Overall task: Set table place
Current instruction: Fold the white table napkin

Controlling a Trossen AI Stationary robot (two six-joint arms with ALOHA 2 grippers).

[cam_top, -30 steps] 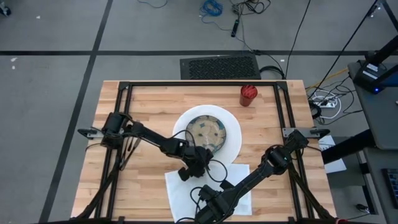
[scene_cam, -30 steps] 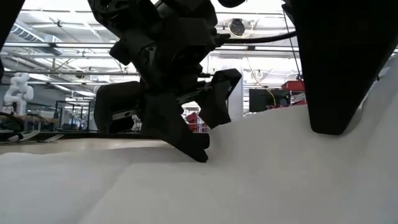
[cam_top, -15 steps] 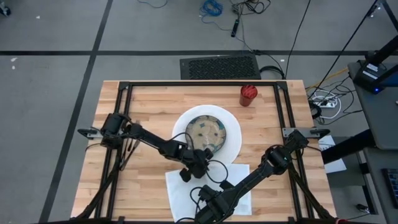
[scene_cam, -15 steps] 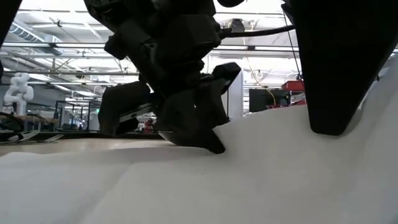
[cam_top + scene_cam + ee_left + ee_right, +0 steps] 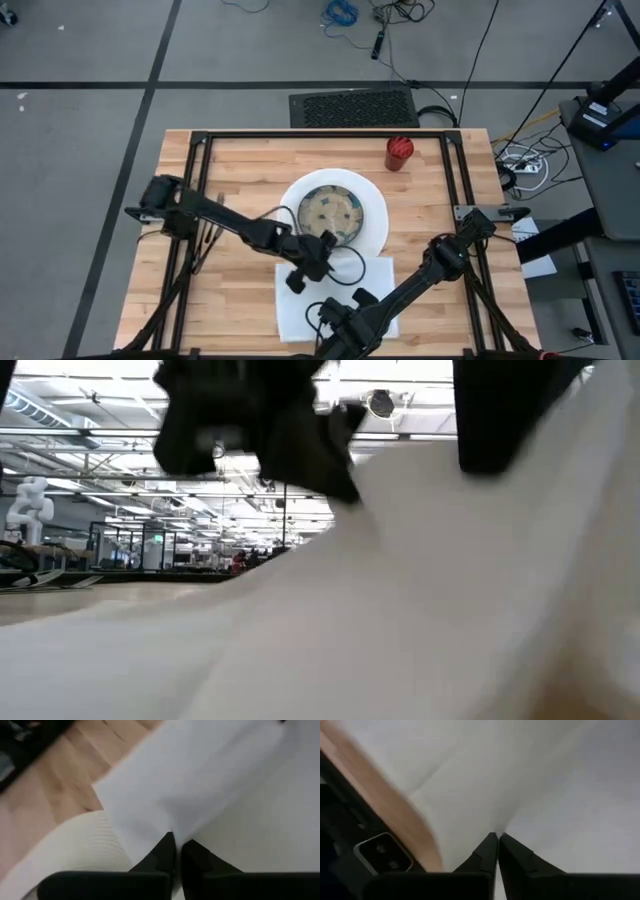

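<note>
1. The left end effector (image 5: pixel 312 268) is clenched on the near-plate edge of the white napkin (image 5: pixel 375 275), which is held above the tabletop (image 5: pixel 240 160) just below the white plate (image 5: pixel 372 215).
2. The right end effector (image 5: pixel 496 837) is likewise pinched shut on the napkin's opposite edge, near the tabletop's front.
3. Both should lift and travel together, keeping the cloth taut between them, so it neither sags nor tears.
4. The bowl (image 5: pixel 331 210) sits beside the left end effector; the cloth should clear it.
5. Release only once the cloth lies flat.
</note>
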